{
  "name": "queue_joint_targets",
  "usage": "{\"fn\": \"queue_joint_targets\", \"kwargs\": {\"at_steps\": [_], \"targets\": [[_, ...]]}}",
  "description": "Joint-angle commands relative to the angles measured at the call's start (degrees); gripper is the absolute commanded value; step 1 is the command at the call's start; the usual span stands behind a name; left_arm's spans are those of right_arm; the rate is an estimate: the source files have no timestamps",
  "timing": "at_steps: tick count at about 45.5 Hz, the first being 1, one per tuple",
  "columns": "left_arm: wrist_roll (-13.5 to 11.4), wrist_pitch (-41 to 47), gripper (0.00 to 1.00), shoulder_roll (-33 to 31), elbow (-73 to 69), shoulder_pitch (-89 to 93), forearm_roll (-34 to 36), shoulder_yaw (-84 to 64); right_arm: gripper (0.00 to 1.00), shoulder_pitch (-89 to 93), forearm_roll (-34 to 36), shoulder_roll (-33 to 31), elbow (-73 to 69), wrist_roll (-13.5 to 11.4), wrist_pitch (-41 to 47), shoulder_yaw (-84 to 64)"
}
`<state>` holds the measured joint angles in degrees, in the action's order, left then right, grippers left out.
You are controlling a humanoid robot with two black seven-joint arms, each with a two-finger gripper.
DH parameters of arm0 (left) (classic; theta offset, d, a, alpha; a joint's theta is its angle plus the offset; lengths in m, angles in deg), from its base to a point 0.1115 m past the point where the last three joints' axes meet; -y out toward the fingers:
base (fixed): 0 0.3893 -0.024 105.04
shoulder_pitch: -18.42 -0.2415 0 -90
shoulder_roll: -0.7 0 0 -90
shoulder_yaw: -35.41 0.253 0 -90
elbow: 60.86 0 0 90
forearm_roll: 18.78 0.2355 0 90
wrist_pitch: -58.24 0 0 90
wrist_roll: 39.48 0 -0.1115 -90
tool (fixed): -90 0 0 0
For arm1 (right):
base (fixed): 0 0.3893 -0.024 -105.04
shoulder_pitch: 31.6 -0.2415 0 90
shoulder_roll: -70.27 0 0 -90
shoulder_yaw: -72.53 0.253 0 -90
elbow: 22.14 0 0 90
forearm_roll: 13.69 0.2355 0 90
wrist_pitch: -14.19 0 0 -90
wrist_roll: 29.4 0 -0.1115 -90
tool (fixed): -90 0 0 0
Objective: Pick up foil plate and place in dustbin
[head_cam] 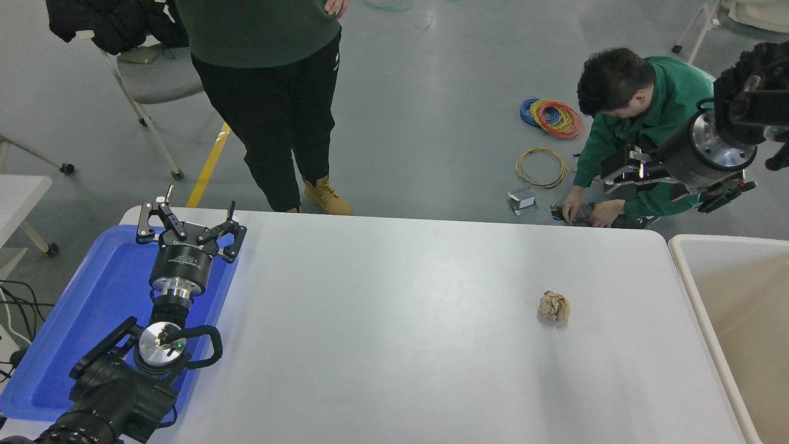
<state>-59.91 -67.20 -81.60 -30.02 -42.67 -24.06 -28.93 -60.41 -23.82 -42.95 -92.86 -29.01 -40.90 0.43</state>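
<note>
Head view shows no foil plate anywhere, so I can't say which way it lies. My right gripper (616, 172), fingers unclear, hangs upper right, nearer the bin (690, 277); left gripper (190, 229) spread over the blue tray (80, 308).

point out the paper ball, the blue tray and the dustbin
paper ball (553, 306), head view, middle of the crumpled ball
blue tray (92, 308), head view, bare floor of the tray
dustbin (690, 277), head view, white left rim
</note>
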Motion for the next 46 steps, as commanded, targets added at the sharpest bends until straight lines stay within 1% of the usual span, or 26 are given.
{"fn": "queue_joint_targets", "kwargs": {"at_steps": [1,5,19,46], "targets": [[0.0,0.0,1.0,0.0,0.0,0.0,0.0,0.0,1.0,-4.4,-0.1,0.2,-5.7,0.0,7.7,-0.8],[-0.1,0.0,1.0,0.0,0.0,0.0,0.0,0.0,1.0,-6.1,0.0,0.3,-6.9,0.0,10.1,-0.9],[-0.1,0.0,1.0,-0.1,0.0,0.0,0.0,0.0,1.0,-8.9,0.0,0.5,-9.8,-0.1,10.1,-0.8],[-0.1,0.0,1.0,0.0,0.0,0.0,0.0,0.0,1.0,-8.5,-0.6,2.1,-9.6,-0.1,10.1,-0.2]]}}
